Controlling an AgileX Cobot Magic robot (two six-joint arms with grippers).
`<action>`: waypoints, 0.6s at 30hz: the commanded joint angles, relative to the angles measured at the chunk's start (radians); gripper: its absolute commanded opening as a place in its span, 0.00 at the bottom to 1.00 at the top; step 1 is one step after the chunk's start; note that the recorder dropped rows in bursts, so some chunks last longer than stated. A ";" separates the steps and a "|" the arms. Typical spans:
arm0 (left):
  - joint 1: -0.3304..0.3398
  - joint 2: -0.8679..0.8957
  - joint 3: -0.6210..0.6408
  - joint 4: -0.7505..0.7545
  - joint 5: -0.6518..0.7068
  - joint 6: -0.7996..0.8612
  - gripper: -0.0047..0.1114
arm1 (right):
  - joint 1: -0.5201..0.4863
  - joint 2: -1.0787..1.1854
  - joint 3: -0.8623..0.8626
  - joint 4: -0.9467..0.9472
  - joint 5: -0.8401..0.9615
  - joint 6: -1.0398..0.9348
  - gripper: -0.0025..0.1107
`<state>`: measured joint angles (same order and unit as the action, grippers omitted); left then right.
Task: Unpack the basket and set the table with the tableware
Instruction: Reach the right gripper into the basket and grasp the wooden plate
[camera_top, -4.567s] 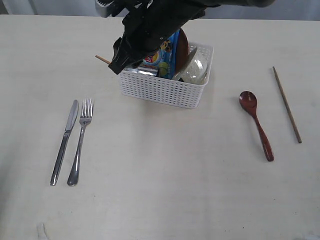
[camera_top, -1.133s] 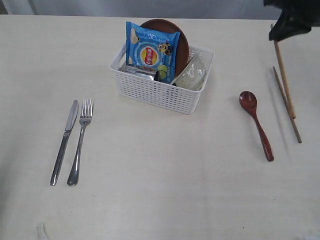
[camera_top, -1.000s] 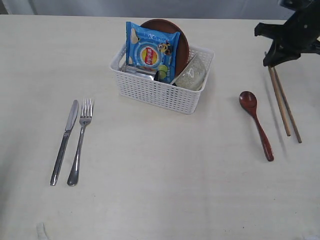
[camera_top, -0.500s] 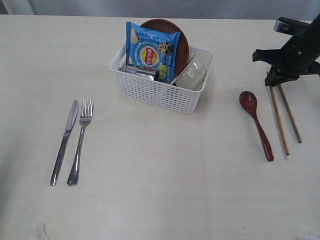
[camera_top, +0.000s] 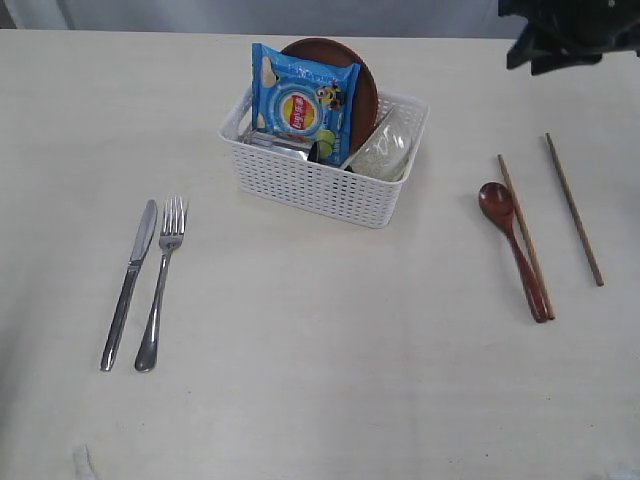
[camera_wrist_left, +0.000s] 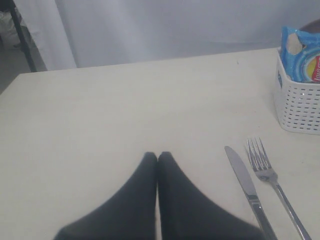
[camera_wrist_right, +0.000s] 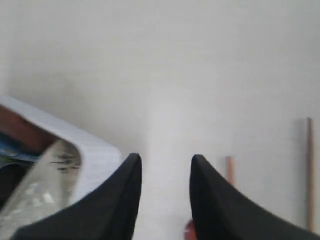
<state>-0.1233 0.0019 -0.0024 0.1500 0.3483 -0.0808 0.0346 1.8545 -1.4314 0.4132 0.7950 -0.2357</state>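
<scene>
I see the right gripper (camera_wrist_right: 165, 159) above the bench (camera_top: 320, 400), jaws parted and empty, while the left gripper (camera_wrist_left: 158, 155) is pinched closed on nothing. The basket (camera_top: 330, 185) sits far-centre, holding the plate (camera_top: 366, 85), bowl (camera_top: 385, 150) and a snack bag (camera_top: 303, 100). The knife (camera_top: 128, 283) and fork (camera_top: 160, 290) lie together at left. At right, the spoon (camera_top: 497, 202) touches one chopstick (camera_top: 520, 220), and the other chopstick (camera_top: 574, 210) lies apart.

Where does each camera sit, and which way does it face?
Exterior: high over the table, looking down; the right arm shows at a top corner.
Left wrist: low behind the shut left hand, facing knife, fork, basket.
Right wrist: above the open right hand, facing basket corner and chopsticks.
Shared: all three see the basket.
</scene>
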 joint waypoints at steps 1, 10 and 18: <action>-0.005 -0.002 0.002 0.003 -0.001 -0.002 0.04 | 0.138 -0.024 -0.047 0.033 0.070 -0.020 0.31; -0.005 -0.002 0.002 -0.003 -0.001 -0.002 0.04 | 0.375 0.050 -0.136 -0.352 0.079 0.346 0.31; -0.005 -0.002 0.002 -0.003 -0.001 -0.002 0.04 | 0.411 0.125 -0.228 -0.362 0.186 0.400 0.31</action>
<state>-0.1233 0.0019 -0.0024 0.1500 0.3483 -0.0808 0.4466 1.9595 -1.6420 0.0735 0.9479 0.1381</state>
